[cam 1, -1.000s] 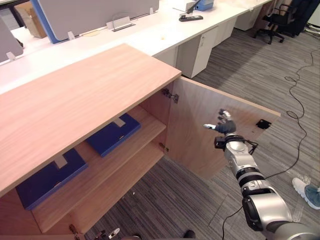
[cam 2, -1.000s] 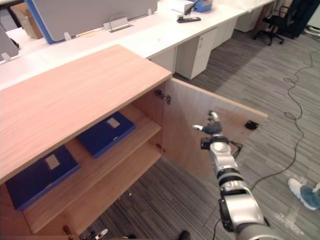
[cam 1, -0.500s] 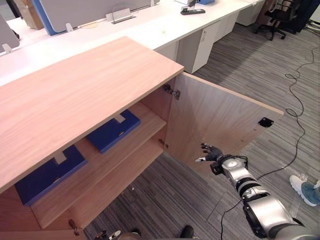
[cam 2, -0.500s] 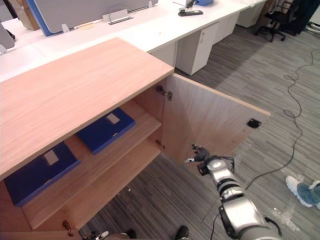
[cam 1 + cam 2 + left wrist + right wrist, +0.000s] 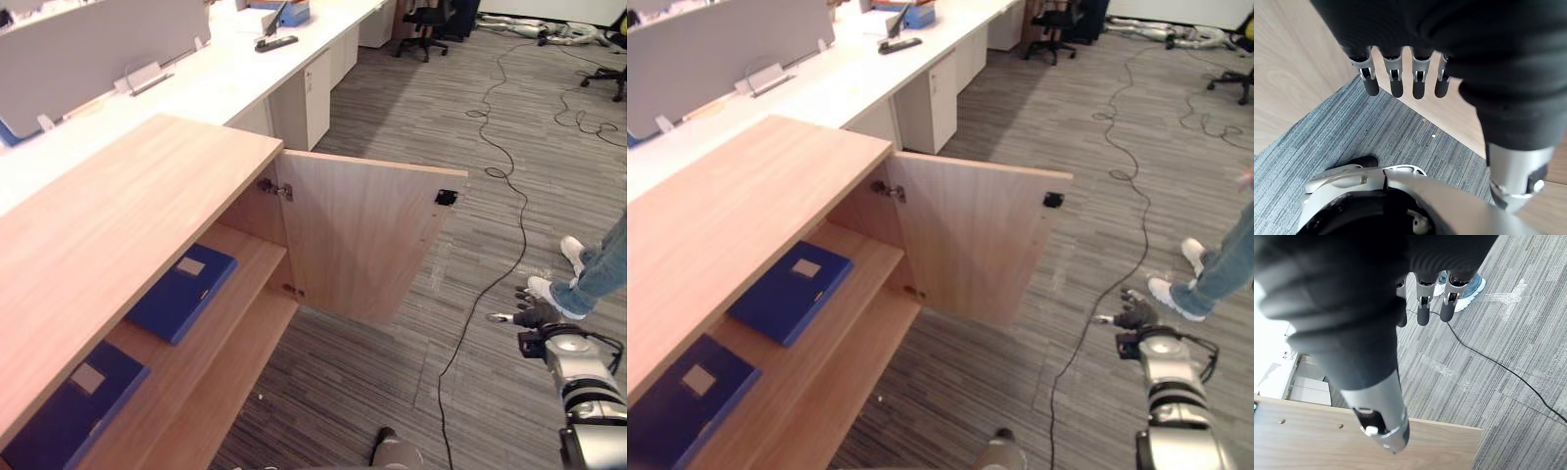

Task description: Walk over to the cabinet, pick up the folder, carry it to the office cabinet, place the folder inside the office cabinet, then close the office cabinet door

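The wooden office cabinet (image 5: 108, 235) stands with its door (image 5: 362, 235) swung open, a small black handle (image 5: 446, 197) at the door's free edge. Two blue folders lie on its upper shelf: one (image 5: 181, 292) near the hinge side, the other (image 5: 73, 401) further left. My right hand (image 5: 535, 315) hangs low over the carpet, well to the right of the door, fingers relaxed and holding nothing. In the left wrist view my left hand (image 5: 1396, 83) points its straight fingers down beside the cabinet's wood, empty too.
A person's jeans leg and white shoe (image 5: 583, 279) stand close to my right hand. Black cables (image 5: 500, 176) run across the grey carpet. White desks (image 5: 225, 78) with drawer units line the back, and an office chair (image 5: 431, 15) stands beyond.
The camera has swung to the right. My right hand has dropped from in front of the door's inner face to low over the carpet, clear of the door. More of a person's leg has come into view.
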Robot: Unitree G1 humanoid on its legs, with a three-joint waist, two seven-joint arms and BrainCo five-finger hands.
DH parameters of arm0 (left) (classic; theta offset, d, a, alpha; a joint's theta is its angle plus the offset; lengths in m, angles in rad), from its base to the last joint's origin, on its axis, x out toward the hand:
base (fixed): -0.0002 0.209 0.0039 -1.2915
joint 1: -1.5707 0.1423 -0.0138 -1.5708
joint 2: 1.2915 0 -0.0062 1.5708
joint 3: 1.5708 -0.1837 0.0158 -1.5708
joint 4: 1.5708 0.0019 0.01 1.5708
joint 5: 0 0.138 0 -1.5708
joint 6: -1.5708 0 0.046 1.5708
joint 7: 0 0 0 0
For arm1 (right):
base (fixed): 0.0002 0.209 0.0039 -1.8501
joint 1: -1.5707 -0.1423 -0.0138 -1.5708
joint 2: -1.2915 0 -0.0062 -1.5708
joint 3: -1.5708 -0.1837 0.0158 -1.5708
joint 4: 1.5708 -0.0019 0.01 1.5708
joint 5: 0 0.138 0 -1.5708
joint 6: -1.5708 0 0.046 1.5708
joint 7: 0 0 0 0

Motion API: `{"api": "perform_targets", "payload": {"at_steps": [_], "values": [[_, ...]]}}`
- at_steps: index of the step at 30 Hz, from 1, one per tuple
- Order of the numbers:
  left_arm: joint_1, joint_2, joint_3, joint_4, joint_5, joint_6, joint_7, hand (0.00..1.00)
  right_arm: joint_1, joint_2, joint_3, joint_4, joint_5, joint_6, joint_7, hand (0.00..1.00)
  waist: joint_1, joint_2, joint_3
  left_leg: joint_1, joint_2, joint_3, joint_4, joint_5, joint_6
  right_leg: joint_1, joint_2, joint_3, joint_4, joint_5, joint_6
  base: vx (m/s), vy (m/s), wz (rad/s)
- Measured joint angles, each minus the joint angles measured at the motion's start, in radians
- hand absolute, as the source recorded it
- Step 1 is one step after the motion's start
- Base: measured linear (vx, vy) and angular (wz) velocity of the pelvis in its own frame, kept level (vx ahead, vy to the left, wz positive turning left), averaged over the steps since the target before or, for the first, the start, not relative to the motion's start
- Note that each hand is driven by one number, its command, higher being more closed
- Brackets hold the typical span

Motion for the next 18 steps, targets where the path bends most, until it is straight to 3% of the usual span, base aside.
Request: {"api": "perform_targets", "payload": {"at_steps": [2,4,6,10,13,18], "values": [[0.0,0.0,0.0,-0.003,-0.005,0.0,0.0,0.0,0.001,0.004,-0.005,-0.002,0.004,0.002,-0.001,0.0,-0.002,0.002,0.003,-0.005,-0.001,-0.016,-0.009,0.002,0.013,0.004,0.017,0.021,-0.05,0.0,-0.007,-0.01,0.064,0.14],[-0.002,0.0,0.01,-0.003,-0.027,0.001,-0.001,0.0,0.0,0.017,-0.077,-0.002,0.033,0.006,-0.014,0.0,-0.004,0.009,0.016,-0.023,0.02,-0.051,-0.025,0.024,0.011,0.032,0.1,0.101,-0.171,-0.007,-0.002,0.06,-0.032,0.37],[0.001,0.002,0.034,-0.003,-0.035,0.001,0.0,0.0,0.001,0.021,-0.126,-0.002,0.045,0.009,-0.033,0.0,-0.021,-0.007,0.027,-0.024,0.028,-0.093,-0.025,0.036,-0.019,0.086,0.144,0.12,-0.286,0.001,-0.022,0.1,-0.128,0.62],[0.001,-0.012,0.07,-0.032,-0.06,0.001,0.0,0.0,-0.027,0.033,-0.153,-0.023,0.092,0.006,-0.074,0.0,-0.003,0.007,0.013,-0.072,0.107,-0.122,-0.015,0.029,-0.07,0.104,0.211,0.057,-0.353,0.005,-0.027,0.12,-0.161,0.26],[0.001,-0.026,0.072,-0.051,-0.068,0.0,0.0,0.0,-0.082,0.032,-0.153,-0.036,0.11,-0.004,-0.108,0.0,-0.003,0.011,0.009,-0.092,0.148,-0.14,-0.014,0.024,-0.093,0.105,0.247,0.02,-0.373,-0.003,-0.04,0.1,-0.16,0.2],[-0.001,-0.035,0.061,-0.062,-0.073,-0.006,0.001,0.0,-0.254,-0.005,-0.142,-0.027,0.151,-0.02,-0.152,0.0,0.0,0.031,0.006,-0.141,0.153,-0.178,-0.001,0.029,-0.101,0.089,0.241,-0.02,-0.365,-0.01,-0.048,0.07,-0.024,0.25]]}}
